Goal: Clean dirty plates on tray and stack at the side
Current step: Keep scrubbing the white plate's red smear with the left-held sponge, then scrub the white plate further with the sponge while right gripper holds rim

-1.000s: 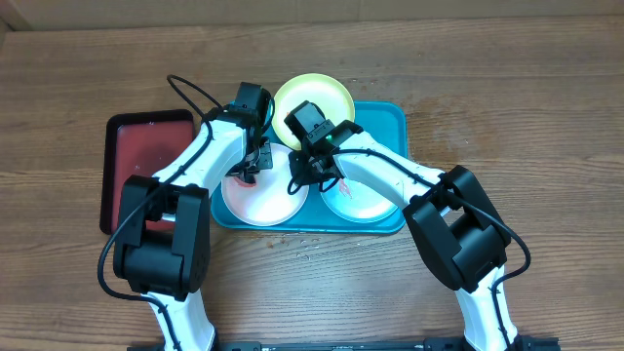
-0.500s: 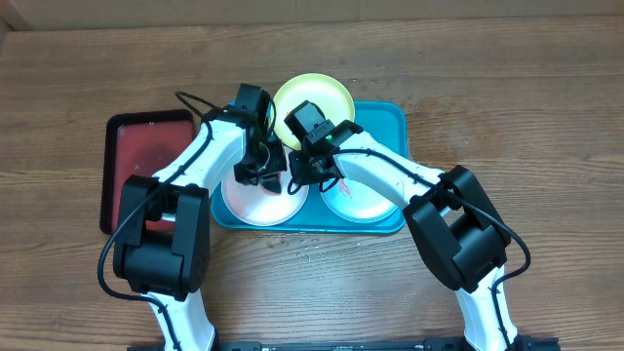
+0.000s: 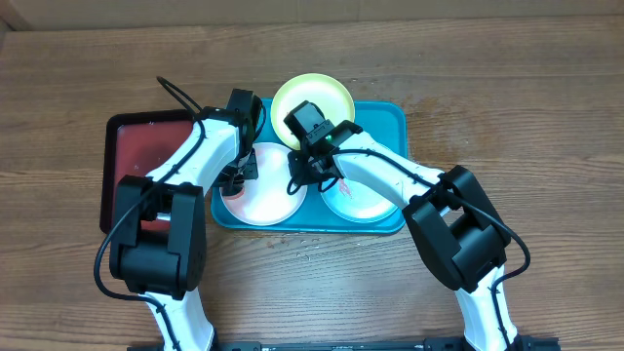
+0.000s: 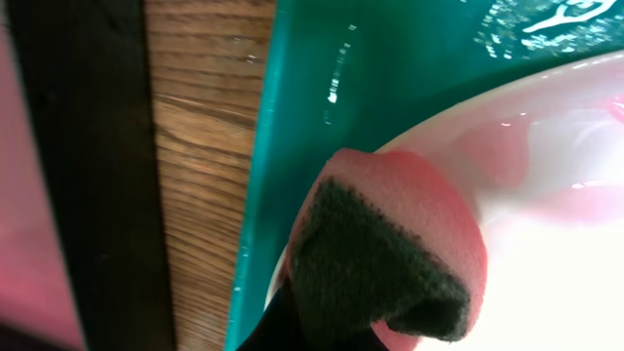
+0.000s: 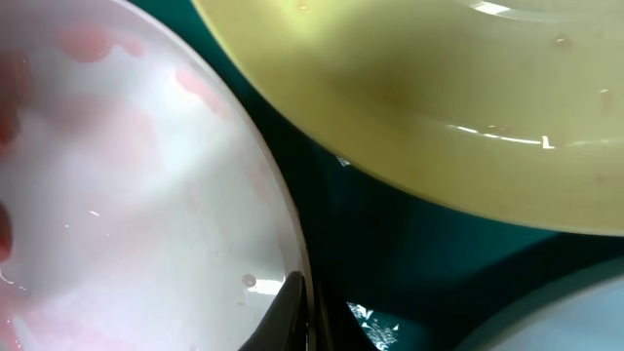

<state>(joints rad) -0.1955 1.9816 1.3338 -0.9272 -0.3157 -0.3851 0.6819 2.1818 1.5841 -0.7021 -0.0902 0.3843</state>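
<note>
Overhead: left gripper down on the left rim of the white plate, near-left in the tray. Right gripper clenched on the plate's right rim, probably to steady it.
Left wrist: jaws grasping a pink sponge, pressed on the rim for scrubbing.
Right wrist: yellow-green plate just beyond.

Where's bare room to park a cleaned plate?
Bare wooden table right of the turquoise rectangular plastic tray and beyond it. The dark red black-rimmed tray is bare, left arm over its right side. Crowded: turquoise tray: round white plastic plate, pale mint plate, yellow-green plate overhanging its far rim, left tool, right tool.
</note>
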